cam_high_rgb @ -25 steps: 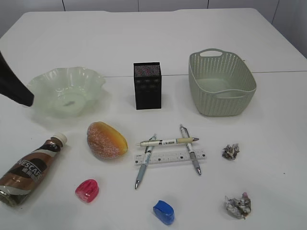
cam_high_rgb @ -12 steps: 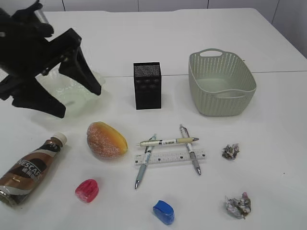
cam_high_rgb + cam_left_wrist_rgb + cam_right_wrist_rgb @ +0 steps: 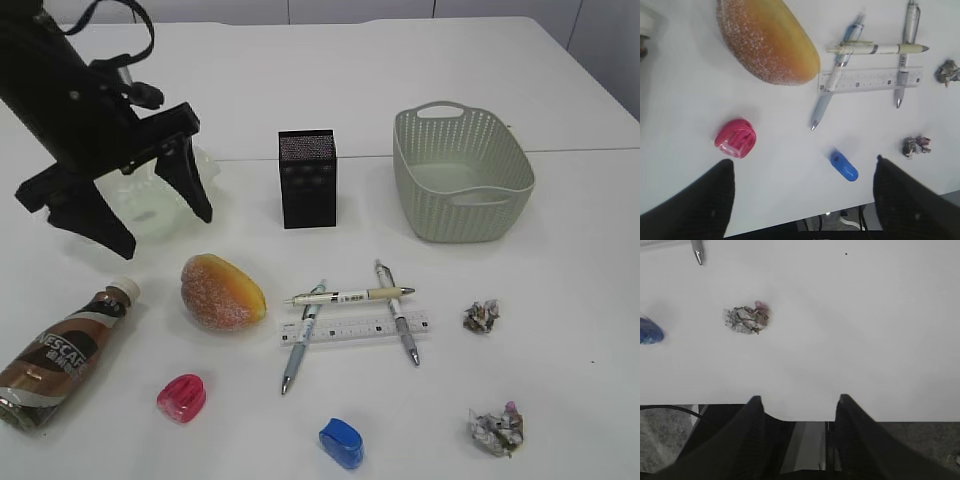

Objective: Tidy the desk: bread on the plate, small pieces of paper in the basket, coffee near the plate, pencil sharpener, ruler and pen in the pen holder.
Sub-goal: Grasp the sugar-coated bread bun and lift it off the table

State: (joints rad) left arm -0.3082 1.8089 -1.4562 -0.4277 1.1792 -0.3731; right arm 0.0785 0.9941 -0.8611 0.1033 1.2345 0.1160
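Bread point(image 3: 222, 292) lies bare on the table toward its front-left edge, below the plate point(image 3: 205, 165); judged soft, light, crushable, so grip gently across the middle; left hand point(image 3: 160, 215) hovers spread wide, empty.

Beside the golden-brown sugared bread point(image 3: 222, 292): a pink sharpener point(image 3: 181, 397), a blue sharpener point(image 3: 341, 442), a black mesh pen holder point(image 3: 307, 178), a pale green basket point(image 3: 461, 175)

Bread point(image 3: 222, 292) sugar-dusted, rough; basket point(image 3: 461, 172) matt woven plastic; plate point(image 3: 150, 195) translucent, glossy; paper point(image 3: 496, 430) crumpled
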